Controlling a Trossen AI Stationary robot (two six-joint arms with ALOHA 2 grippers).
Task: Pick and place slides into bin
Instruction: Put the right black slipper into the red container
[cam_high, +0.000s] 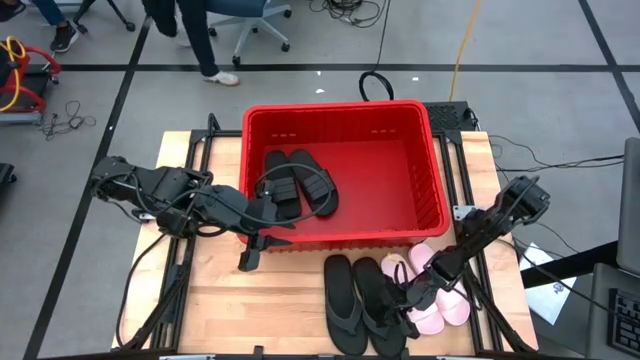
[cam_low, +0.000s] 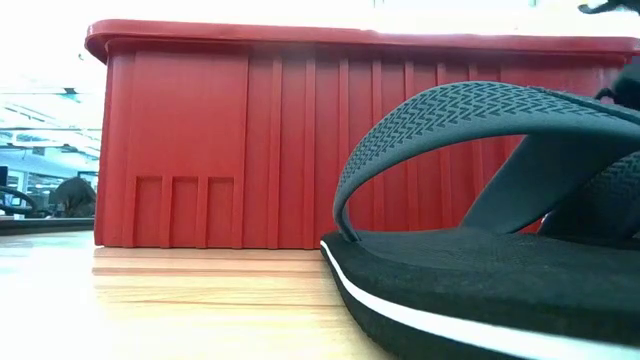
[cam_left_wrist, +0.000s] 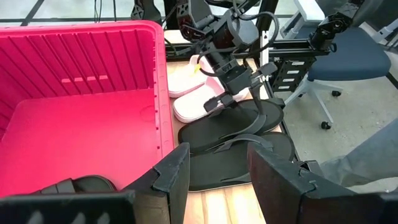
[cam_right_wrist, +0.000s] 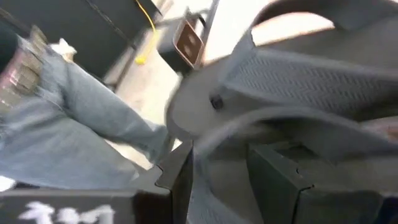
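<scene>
The red bin stands at the table's middle, with two black wide-strap slides lying in its left part. Two black flip-flops lie side by side on the table in front of the bin. Two pale pink slides lie to their right. My right gripper is low over the right flip-flop, open, with a strap running between its fingers. My left gripper is open and empty at the bin's near left corner. My right gripper comes at the right flip-flop's strap slanting down from the table's right side. The blurred right wrist view shows its fingers on either side of the strap. I cannot tell whether they touch it. The flip-flop lies flat on the table.
The bin's near wall rises right behind the flip-flops. Bare wooden table lies to the left of the flip-flops. A person's legs and office chairs show on the floor beyond the table.
</scene>
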